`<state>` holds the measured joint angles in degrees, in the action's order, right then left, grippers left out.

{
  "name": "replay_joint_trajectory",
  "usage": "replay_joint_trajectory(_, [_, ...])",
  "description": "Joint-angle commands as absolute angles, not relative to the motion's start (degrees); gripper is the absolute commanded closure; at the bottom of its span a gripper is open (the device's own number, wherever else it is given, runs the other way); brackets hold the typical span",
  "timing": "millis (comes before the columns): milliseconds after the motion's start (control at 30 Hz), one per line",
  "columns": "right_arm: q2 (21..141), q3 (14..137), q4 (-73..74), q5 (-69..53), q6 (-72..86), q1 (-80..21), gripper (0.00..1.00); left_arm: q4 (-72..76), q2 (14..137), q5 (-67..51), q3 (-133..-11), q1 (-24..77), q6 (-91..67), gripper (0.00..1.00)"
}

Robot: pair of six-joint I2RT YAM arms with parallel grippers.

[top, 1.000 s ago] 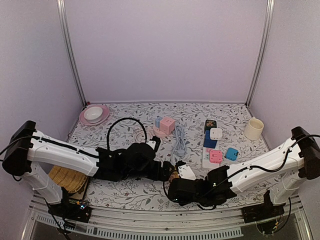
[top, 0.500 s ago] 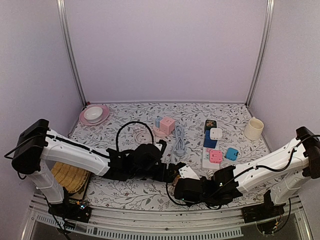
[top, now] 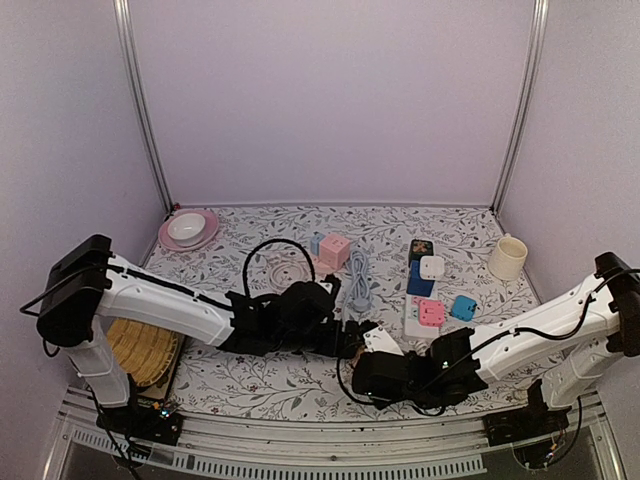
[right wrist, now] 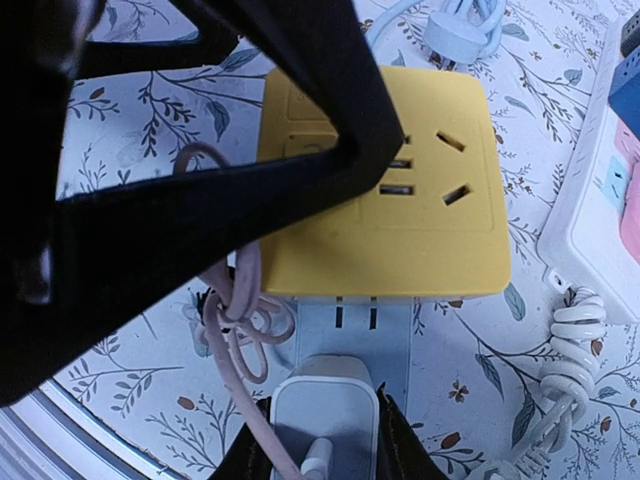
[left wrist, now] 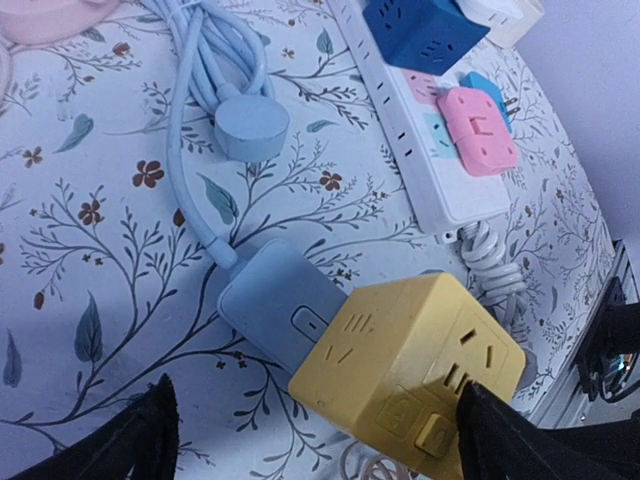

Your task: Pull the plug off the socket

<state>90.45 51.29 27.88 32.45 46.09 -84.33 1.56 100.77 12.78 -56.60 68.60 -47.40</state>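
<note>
A yellow cube socket (left wrist: pixel 410 365) sits on top of a pale blue flat socket block (left wrist: pixel 275 305) on a blue cord. My left gripper (left wrist: pixel 315 392) is open, its jaws wide apart. The right fingertip (left wrist: pixel 480 415) touches the cube's near corner and the left fingertip is well clear. My right gripper (right wrist: pixel 325 405) is shut on a white plug (right wrist: pixel 325 435) with a pink cord (right wrist: pixel 235 320), just in front of the cube (right wrist: pixel 380 190). Part of the pale blue block, with two slits (right wrist: pixel 355 330), shows between plug and cube. In the top view both grippers meet near the cube (top: pixel 347 350).
A white power strip (top: pixel 412 322) holds pink (top: pixel 430 312) and dark blue (top: pixel 420 280) adapters, with a cyan one (top: pixel 462 306) beside it. A cream mug (top: pixel 507 257) stands back right and a pink plate with a bowl (top: pixel 187 230) back left. A pink cube (top: pixel 333 250), a blue cord bundle (top: pixel 357 280) and a woven mat (top: pixel 135 355) also lie there.
My left arm has reached further right toward the table's middle. The right gripper has shifted slightly right with the white plug in it.
</note>
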Motion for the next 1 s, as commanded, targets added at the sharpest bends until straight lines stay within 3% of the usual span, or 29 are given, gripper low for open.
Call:
replay_joint_trajectory(0, [87.5,52.2,23.7,36.0,44.4,-83.6,0.86,-1.8,104.4,12.9,-58.4,68.2,-47.4,0.03])
replay_joint_trajectory(633, [82.7,50.9,16.8,37.1,36.6,-82.5,0.86,-4.3,107.8,12.8,-57.3,67.7,-49.3,0.03])
replay_joint_trajectory(967, [79.5,47.8,13.4,25.9,37.8,-76.5,0.87,-2.9,108.2,11.9,-54.8,67.7,-50.4,0.03])
